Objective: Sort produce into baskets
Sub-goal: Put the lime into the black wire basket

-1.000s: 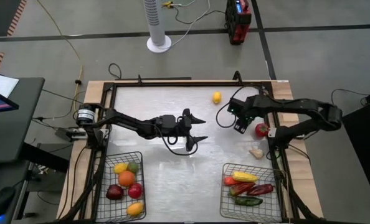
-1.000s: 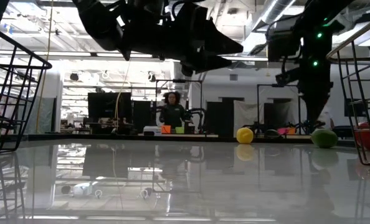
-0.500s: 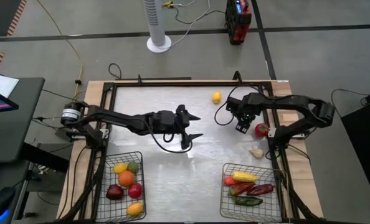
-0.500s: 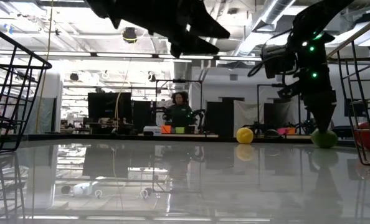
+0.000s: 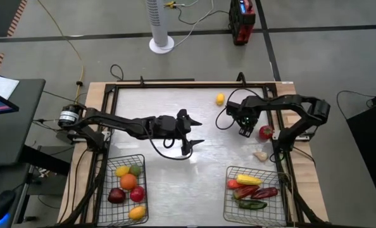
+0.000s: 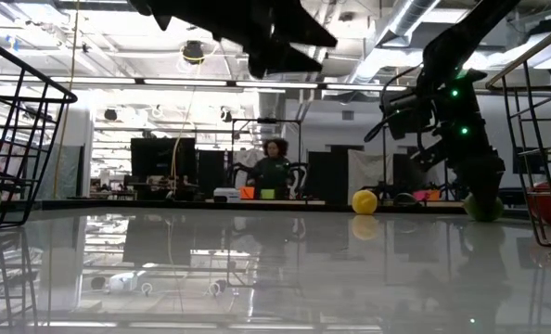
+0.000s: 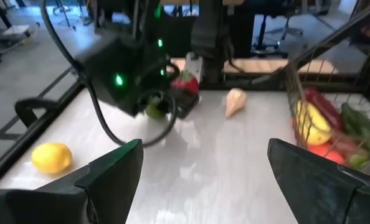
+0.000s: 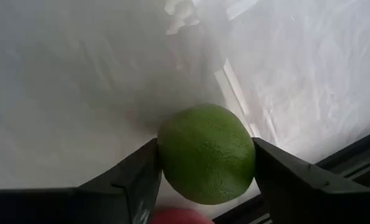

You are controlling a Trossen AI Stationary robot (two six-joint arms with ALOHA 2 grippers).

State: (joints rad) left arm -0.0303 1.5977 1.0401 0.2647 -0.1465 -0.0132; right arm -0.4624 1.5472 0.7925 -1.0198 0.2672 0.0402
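Observation:
My right gripper [image 5: 244, 130] is down at the table's far right, shut on a green lime [image 8: 207, 152] that rests on the table. In the high view the gripper hides the lime; part of it shows in the low view [image 6: 485, 210]. A red piece [image 5: 265, 132], a whitish garlic bulb [image 5: 260, 154] and a yellow lemon [image 5: 220, 99] lie loose nearby. My left gripper [image 5: 200, 132] hangs open and empty above the table's middle. The left basket [image 5: 141, 166] holds round fruits. The right basket [image 5: 229, 172] holds long vegetables. My right gripper has the lime between its two fingers [image 8: 132, 180], one against each of two opposite sides [image 8: 166, 155]. The fingers come from above, pointing down. The lime's underside is on the table.
The red piece lies right beside the lime, toward the right edge. The table's black frame rail [image 5: 280, 149] runs close behind them. Bare white tabletop [image 5: 194, 177] lies between the two baskets. A person stands in the room far behind the table [image 6: 274, 167].
My right gripper has gone down onto the lime, so its fingers now stand on either side of the lime. My left gripper has risen and drawn back slightly toward the left edge, staying open.

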